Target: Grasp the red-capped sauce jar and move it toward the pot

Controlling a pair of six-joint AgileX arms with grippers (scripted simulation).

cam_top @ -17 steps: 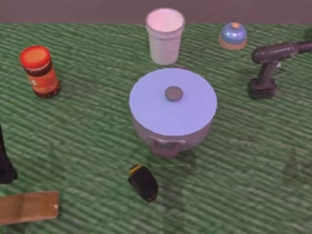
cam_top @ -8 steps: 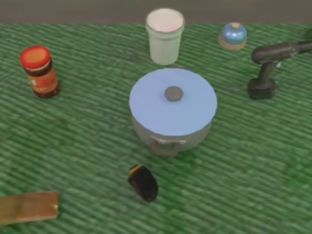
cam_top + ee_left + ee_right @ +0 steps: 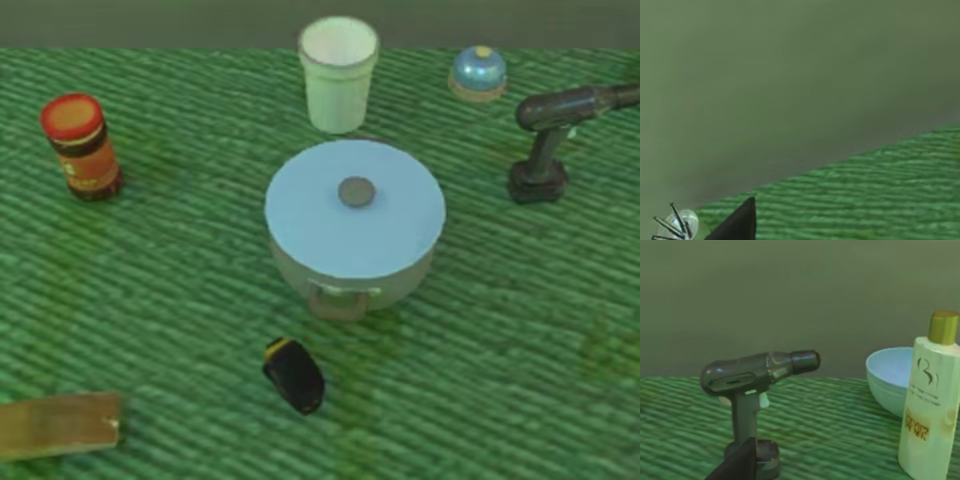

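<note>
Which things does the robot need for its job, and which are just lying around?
Needed:
- red-capped sauce jar
- pot

Lying around:
- white cup
- service bell
- power drill
- computer mouse
- wooden block
- lotion bottle
- pale-blue bowl

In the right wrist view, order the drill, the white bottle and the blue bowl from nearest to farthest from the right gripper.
1. The drill: straight ahead of the right gripper, nearest.
2. The white bottle: off to one side; a close call with the drill.
3. The blue bowl: partly behind the white bottle, farthest.
</note>
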